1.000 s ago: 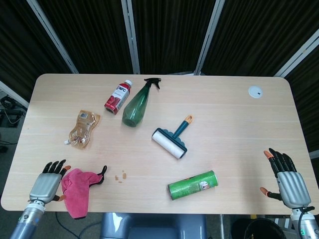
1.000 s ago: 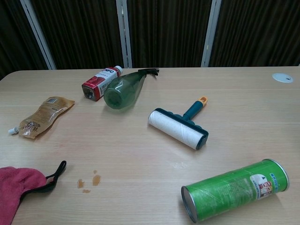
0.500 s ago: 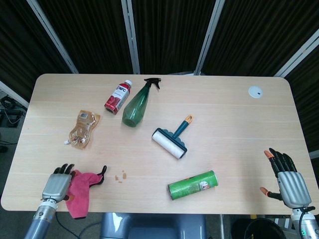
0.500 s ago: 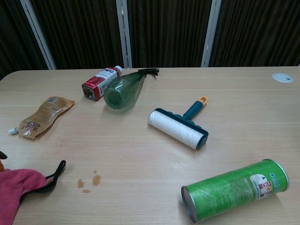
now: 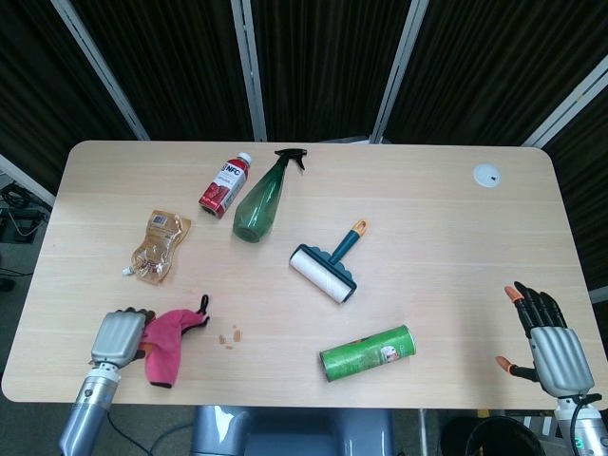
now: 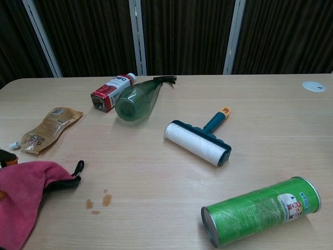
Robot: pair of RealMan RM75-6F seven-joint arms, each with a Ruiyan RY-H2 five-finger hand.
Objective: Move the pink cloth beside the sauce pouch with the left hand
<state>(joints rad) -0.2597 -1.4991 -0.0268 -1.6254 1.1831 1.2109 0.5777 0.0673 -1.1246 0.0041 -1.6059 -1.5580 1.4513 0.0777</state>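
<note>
Pink cloth in my left hand, near the desk's front-left corner.

My metal left hand (image 5: 119, 335) grasps the soft, crumpled pink cloth (image 5: 164, 341), its folds draping down; the glossy amber sauce pouch (image 5: 157, 246) lies flat farther back along the left edge. My right hand (image 5: 550, 345) hovers splayed, holding nothing.

The left hand (image 5: 118, 335) grips the pink cloth (image 5: 167, 332) at the counter's near left corner. The right hand (image 5: 548, 344) hangs off the near right corner, fingers spread.
</note>
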